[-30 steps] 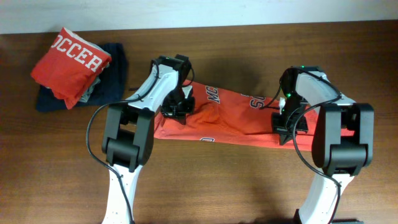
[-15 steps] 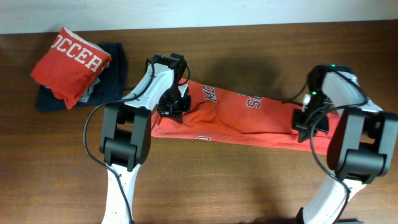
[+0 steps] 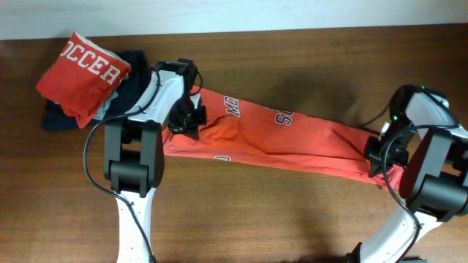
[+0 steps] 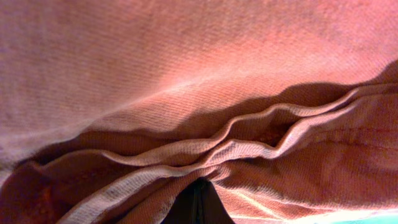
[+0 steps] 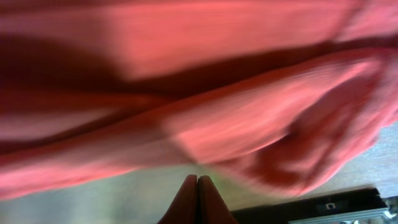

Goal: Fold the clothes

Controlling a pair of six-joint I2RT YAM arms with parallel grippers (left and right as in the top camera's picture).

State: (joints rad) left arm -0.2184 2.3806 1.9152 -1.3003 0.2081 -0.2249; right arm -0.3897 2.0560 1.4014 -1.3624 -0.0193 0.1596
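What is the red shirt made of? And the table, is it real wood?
The red shirt looks like soft knitted cotton with a matte finish. Up close in the left wrist view it shows fine threads and folded hems, and it creases easily. The table looks like brown wood with streaky grain and a smooth, slightly shiny surface. It might only be a wood-look top.

The arms are spread wide, the left gripper set toward the rear left and the right gripper at the far right. Both are clamped shut, only the left on the T-shirt, wrists bent downward.
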